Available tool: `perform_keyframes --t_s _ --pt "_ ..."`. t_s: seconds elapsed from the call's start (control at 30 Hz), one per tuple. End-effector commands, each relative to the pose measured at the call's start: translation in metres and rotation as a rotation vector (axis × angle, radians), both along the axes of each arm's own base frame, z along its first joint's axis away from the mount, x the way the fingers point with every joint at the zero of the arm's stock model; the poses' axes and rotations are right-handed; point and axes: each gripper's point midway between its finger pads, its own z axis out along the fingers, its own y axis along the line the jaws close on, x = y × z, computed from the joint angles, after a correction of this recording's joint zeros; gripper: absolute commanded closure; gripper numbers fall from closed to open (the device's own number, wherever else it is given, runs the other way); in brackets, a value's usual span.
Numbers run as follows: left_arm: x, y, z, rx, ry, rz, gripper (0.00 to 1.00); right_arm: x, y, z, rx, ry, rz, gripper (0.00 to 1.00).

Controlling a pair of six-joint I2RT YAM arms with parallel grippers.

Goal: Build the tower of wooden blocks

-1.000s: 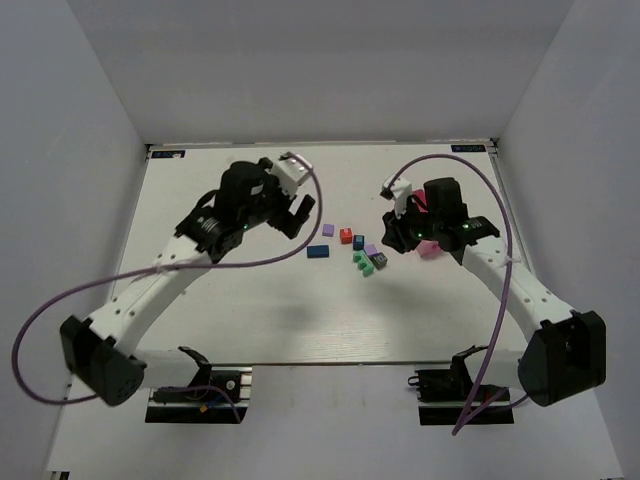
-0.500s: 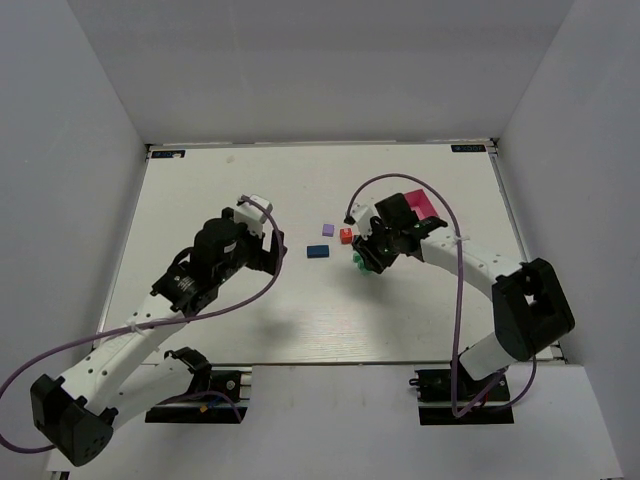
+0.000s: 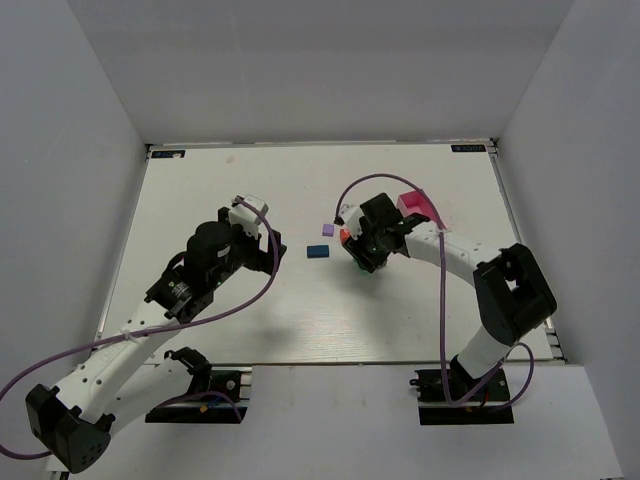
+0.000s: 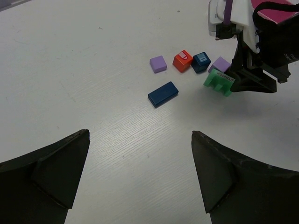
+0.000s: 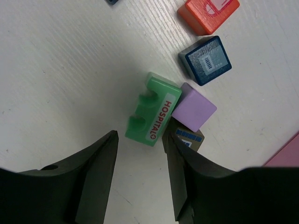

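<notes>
The blocks lie loose in a cluster, not stacked. In the right wrist view a green "HOSPITAL" block touches a purple block that overlaps a dark grey-brown block. Beyond them are a dark blue cube and a red-orange block. My right gripper is open just above the table, with the green block right in front of its fingertips. My left gripper is open and empty, well short of a flat blue block and a lone purple block.
The pink tray sits just behind and right of the cluster, close to my right arm. Its corner shows in the right wrist view. White walls enclose the table on three sides.
My right gripper has moved left from beside the pink tray and come down over the block cluster. My left gripper has pulled back toward the near left, away from the blocks.
</notes>
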Motion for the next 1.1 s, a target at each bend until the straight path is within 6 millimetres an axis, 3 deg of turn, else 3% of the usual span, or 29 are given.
perform_keyframes --t_s 0.0,0.23,1.07 --pt "-0.004 -0.001 0.008 -0.025 -0.021 -0.02 0.0 0.012 0.009 0.012 0.017 -0.028 -0.018 0.48" --pt "-0.005 -0.001 0.004 -0.02 -0.013 -0.02 0.0 0.02 0.009 0.01 0.006 -0.033 -0.034 0.46" --pt "-0.006 -0.002 0.004 -0.022 -0.012 -0.029 0.0 0.014 0.012 -0.007 -0.013 0.038 -0.026 0.46"
